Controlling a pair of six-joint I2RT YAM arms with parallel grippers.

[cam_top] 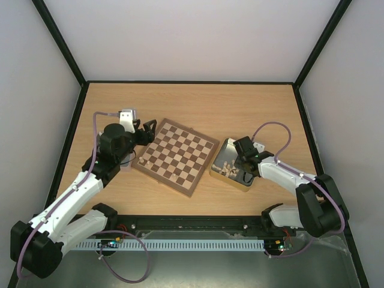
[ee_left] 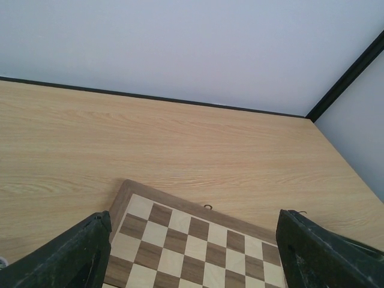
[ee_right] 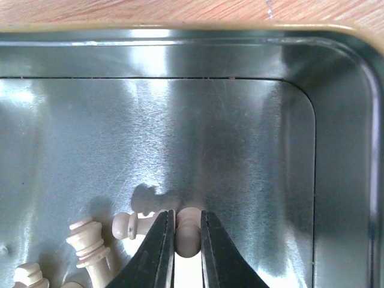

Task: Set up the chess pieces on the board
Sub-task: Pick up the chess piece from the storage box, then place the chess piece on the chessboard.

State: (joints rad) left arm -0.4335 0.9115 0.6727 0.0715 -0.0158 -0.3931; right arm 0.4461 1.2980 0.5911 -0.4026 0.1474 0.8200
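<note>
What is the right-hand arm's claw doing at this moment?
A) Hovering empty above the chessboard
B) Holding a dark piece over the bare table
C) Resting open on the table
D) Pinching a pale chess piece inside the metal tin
D: the right wrist view shows the right gripper closed on a cream chess piece down inside the tin.

No text, label, brand name, number or sign can be read in any of the three views, neither on the board point(cam_top: 180, 153) nor on the tin point(ee_right: 180, 57).
</note>
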